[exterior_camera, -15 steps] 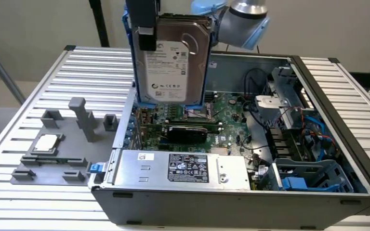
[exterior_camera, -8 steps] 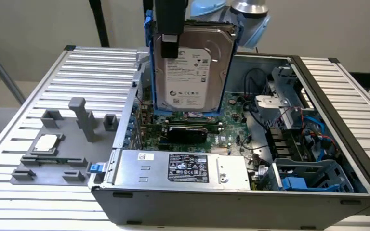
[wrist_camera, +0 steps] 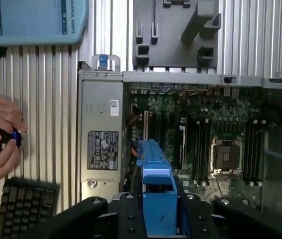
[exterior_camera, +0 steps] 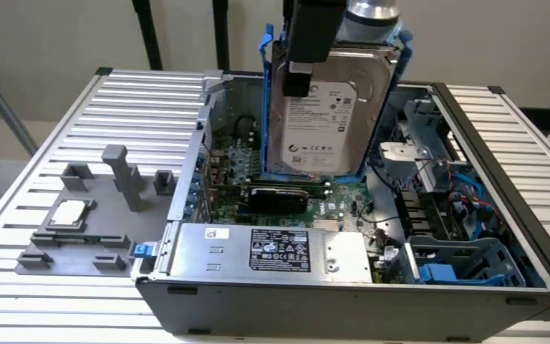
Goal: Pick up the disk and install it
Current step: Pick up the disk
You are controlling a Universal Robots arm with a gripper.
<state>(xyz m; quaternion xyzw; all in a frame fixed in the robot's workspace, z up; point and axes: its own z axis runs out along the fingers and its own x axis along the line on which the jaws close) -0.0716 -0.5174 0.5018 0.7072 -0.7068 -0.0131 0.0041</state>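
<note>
Exterior view: the gripper point(exterior_camera: 325, 54) is clamped on the disk point(exterior_camera: 328, 118), holding it upright (label toward the camera) above the open computer case point(exterior_camera: 351, 297), over the motherboard point(exterior_camera: 349, 202). Wrist view: its blue edge sits between the fingers point(wrist_camera: 126, 215).

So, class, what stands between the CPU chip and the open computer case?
Upright grey fixture posts stand between chip and case, seen in the exterior view.
</note>
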